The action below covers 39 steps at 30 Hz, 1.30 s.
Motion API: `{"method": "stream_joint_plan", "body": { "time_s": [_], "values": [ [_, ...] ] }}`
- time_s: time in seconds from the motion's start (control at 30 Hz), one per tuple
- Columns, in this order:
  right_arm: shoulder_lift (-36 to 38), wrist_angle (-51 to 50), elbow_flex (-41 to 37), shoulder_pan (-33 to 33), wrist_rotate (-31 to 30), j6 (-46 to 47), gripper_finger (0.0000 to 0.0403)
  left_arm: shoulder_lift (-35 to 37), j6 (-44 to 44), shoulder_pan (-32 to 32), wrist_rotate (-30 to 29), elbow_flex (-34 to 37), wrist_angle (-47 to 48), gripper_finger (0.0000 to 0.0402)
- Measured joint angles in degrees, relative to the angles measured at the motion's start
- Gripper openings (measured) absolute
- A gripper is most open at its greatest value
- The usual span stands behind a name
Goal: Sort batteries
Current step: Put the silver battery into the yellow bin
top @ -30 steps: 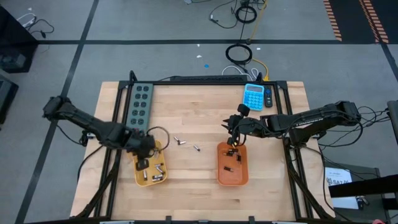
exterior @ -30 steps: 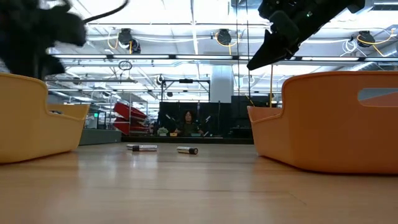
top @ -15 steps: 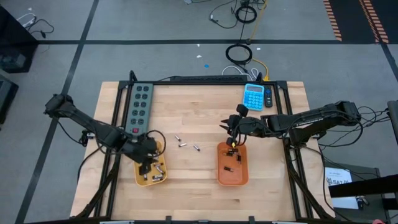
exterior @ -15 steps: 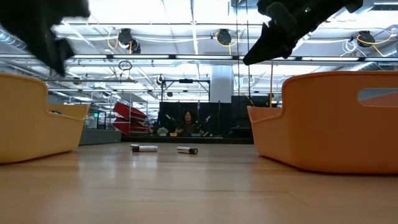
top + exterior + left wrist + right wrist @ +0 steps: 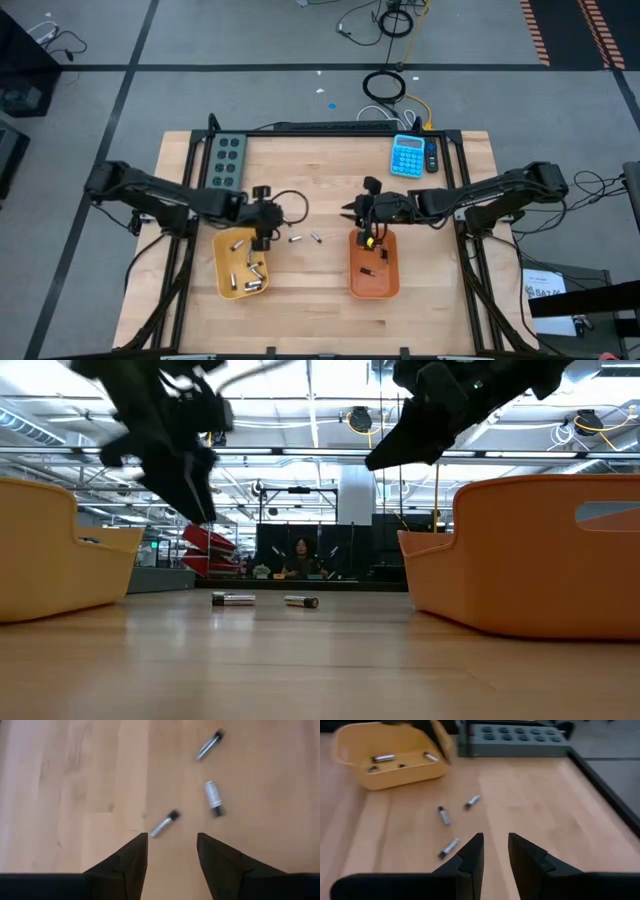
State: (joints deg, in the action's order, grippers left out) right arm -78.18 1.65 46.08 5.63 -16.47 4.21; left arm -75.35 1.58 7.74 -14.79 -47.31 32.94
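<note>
Three loose batteries [image 5: 213, 799] lie on the wooden table between the two trays, also seen as batteries [image 5: 297, 238] from above. My left gripper [image 5: 170, 842] hovers open over them, by the yellow tray's [image 5: 222, 262] far right corner, with nothing between its fingers [image 5: 132, 857]. Several batteries [image 5: 250, 268] lie in that yellow tray. My right gripper [image 5: 350, 210] hangs open and empty just beyond the orange tray's [image 5: 351, 268] far left corner, pointing toward the loose batteries [image 5: 443, 815]. A few batteries [image 5: 383, 252] lie in the orange tray.
A grey power strip [image 5: 226, 160] lies at the back left and a blue calculator [image 5: 406, 155] at the back right. Black rails frame the table. Bare wood lies in front of the trays. A person [image 5: 301, 550] sits far off in the room.
My left gripper has opened and moved right, from over the yellow tray to the loose batteries. The right gripper has shifted left and a little to the front.
</note>
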Motion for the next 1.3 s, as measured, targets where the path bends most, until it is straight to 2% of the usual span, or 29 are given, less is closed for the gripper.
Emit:
{"method": "stream_joint_plan", "body": {
  "time_s": [0.13, 0.27, 0.37, 0.5, 0.87, 0.93, 1.0, 1.2, 1.3],
  "values": [
    [-3.06, 1.22, 0.03, 0.3, 1.93, -0.56, 0.0079, -4.71, -9.8, -3.86, 2.08, 0.0, -3.2, 0.0187],
    [-3.49, 0.79, 0.07, -0.07, 1.88, -0.41, 0.0079, -8.44, -15.38, -5.98, 7.5, -0.06, -6.13, 0.0209],
    [-3.51, 0.73, 0.08, -0.07, 1.88, -0.03, 0.0079, -10.84, -18.48, -6.77, 8.63, -0.04, -8.4, 0.023],
    [-3.49, 0.72, 0.08, -0.05, 1.91, 0.69, 0.0079, -13.66, -21.58, -7.95, 8.17, -0.04, -10.16, 0.0246],
    [-3.49, 0.72, 0.08, -0.03, 1.87, 1.11, 0.0079, -19.47, -23.38, -10.36, 11.83, -0.1, -10.29, 0.0243],
    [-3.49, 0.71, 0.08, -0.03, 1.86, 1.29, 0.0079, -20.22, -23.39, -10.36, 12.81, -0.24, -10.23, 0.0227],
    [-3.49, 0.65, 0.08, -0.03, 1.86, 1.33, 0.0079, -21.15, -23.26, -10.4, 14.78, -0.26, -10.05, 0.0194],
    [-3.49, 0.71, 0.08, -0.03, 1.84, 1.35, 0.0079, -22.81, -23.08, -10.34, 16.84, -0.37, -9.46, 0.0034],
    [-3.49, 0.7, 0.08, -0.03, 1.84, 1.55, 0.0079, -23.06, -23.43, -10.35, 16.54, -0.37, -9.58, 0.0023]
  ]
}}
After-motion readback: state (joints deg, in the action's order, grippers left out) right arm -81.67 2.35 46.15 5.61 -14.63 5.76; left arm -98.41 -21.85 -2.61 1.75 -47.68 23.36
